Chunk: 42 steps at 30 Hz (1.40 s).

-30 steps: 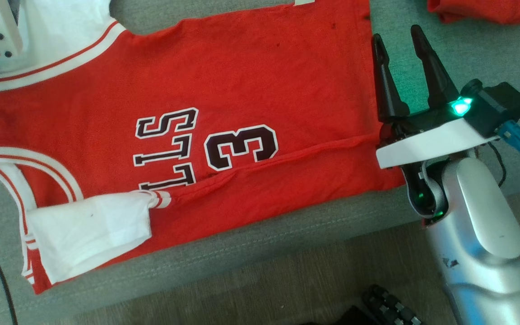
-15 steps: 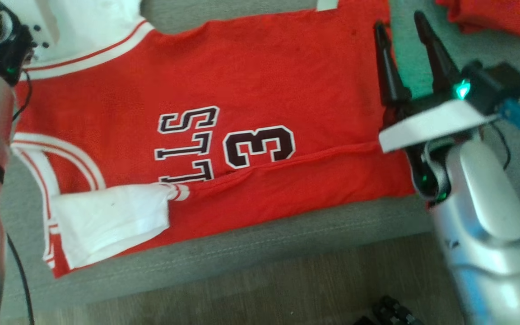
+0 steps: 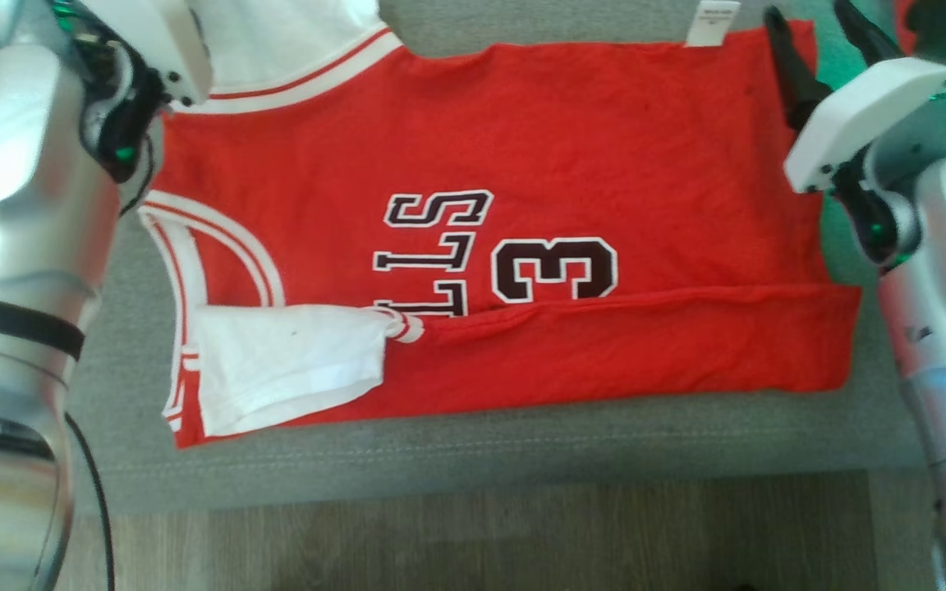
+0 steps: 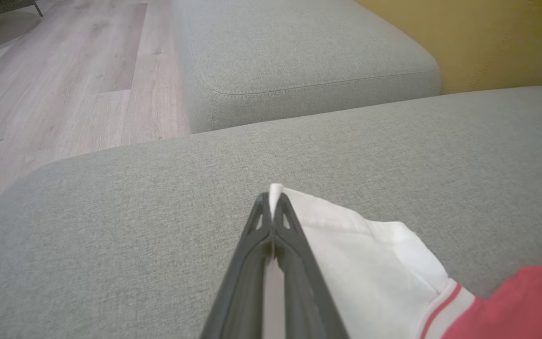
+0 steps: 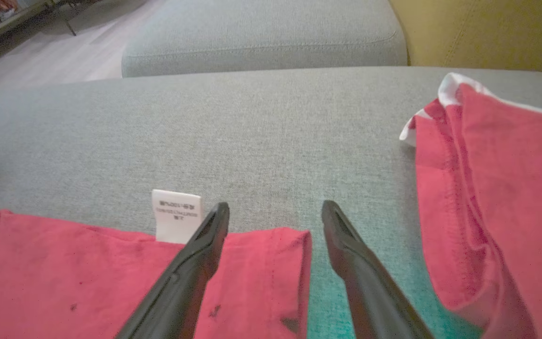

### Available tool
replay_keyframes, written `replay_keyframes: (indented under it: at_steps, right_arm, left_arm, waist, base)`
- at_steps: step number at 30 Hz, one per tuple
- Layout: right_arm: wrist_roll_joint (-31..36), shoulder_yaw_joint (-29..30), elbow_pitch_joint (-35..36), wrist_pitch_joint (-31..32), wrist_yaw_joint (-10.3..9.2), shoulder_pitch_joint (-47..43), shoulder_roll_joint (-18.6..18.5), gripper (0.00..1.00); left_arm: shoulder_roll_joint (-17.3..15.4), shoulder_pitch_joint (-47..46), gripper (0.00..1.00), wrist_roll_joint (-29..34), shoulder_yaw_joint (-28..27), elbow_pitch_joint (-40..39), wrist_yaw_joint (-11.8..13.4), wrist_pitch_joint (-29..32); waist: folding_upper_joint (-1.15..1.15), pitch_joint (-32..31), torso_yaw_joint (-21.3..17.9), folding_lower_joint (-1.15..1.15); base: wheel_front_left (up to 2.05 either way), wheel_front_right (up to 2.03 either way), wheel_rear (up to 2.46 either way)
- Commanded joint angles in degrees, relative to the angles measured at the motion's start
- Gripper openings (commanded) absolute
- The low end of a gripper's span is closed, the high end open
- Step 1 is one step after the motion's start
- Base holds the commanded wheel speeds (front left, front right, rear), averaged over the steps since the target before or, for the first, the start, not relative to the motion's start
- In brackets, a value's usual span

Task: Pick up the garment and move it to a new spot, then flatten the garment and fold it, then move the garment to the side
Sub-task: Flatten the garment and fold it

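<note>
Left wrist view: grips white sleeve [image 4: 355, 240] of garment [image 3: 571, 148] in left claw [image 4: 272, 200], closed tight. Holds right claw [image 5: 276, 209] wide, straddling hem corner of garment lying flat on grey cushion [image 3: 522, 447] beneath.

Garment [image 3: 571, 164]: soft red cloth, matt and finely knit, with smooth printed lettering and white cloth trim. Sofa cushion [image 3: 522, 443]: coarse grey woven fabric with a stitched seam. Floor [image 3: 440, 533]: pale wood-grain boards, low sheen. Left forearm [image 3: 13, 205]: glossy silver shell. Right gripper [image 5: 275, 209]: fingers [image 5: 195, 268] of matt dark plastic.
</note>
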<state>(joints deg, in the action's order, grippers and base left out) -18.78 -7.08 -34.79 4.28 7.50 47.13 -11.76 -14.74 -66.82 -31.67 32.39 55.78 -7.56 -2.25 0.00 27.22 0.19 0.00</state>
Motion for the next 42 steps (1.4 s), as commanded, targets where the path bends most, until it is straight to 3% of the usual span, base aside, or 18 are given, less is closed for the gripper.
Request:
replay_keyframes:
  at_steps: [1,9,18,20,21,26,33,36,42]
  right_arm:
    - [-1.02,-0.92,0.18,1.04,-0.01,1.27,-0.81,1.0]
    - [-3.43,-4.83,-6.32,3.63,-0.01,3.37,-4.82,1.0]
    - [-6.9,-10.49,-10.54,3.29,-0.01,5.82,-5.97,1.0]
    - [-7.5,-11.26,-10.92,3.55,-0.01,5.92,-6.1,0.95]
    - [-8.52,-12.76,-11.41,3.65,-0.01,6.11,-6.52,0.0]
    - [-9.5,-15.79,-11.88,1.91,-0.01,6.13,-7.82,0.0]
    - [-11.54,-19.02,-11.43,-6.6,-0.01,4.22,-9.66,0.0]
    - [-12.76,-19.51,-11.28,-11.36,-0.01,2.72,-10.65,0.0]
    - [-15.17,-19.98,-10.44,-14.81,-0.01,-0.23,-12.02,0.0]
  left_arm:
    - [-1.99,-1.37,0.0,-0.62,-0.55,-2.1,0.08,-0.76]
    - [-2.21,-1.1,0.0,-2.85,2.5,-3.22,0.08,-1.44]
    - [-2.51,-2.1,0.0,-4.51,4.49,-3.02,0.08,-1.94]
    - [-2.53,-2.18,0.0,-4.68,4.64,-2.9,0.08,-2.03]
    - [-2.6,-2.29,0.0,-5.0,4.86,-2.55,0.08,-2.26]
    - [-2.89,-2.06,0.0,-5.61,5.05,-1.69,0.08,-3.14]
    - [-3.34,-0.13,0.0,-7.59,4.73,-1.85,0.08,-5.76]
    - [-4.08,1.87,0.0,-9.18,4.55,-3.66,0.08,-7.12]
    - [-5.9,7.18,0.0,-11.45,5.91,-9.03,0.08,-7.2]
  waist:
    - [0.0,-0.45,1.05,0.0]
    - [0.0,-0.55,2.04,0.0]
    - [0.0,0.0,2.2,0.0]
    - [0.0,-0.02,2.23,0.0]
    - [0.0,-0.13,2.25,0.0]
    - [0.0,-0.74,2.31,0.0]
    - [0.0,-2.99,2.91,0.0]
    - [0.0,-4.65,3.49,0.0]
    - [0.0,-7.36,4.62,0.0]
  base:
    - [0.0,0.0,0.0]
    - [0.0,0.0,0.0]
    - [0.0,0.0,0.0]
    - [0.0,0.0,0.0]
    - [0.0,0.0,0.0]
    - [0.0,0.0,0.0]
    - [0.0,0.0,0.0]
    - [0.0,0.0,0.0]
    - [0.0,0.0,0.0]
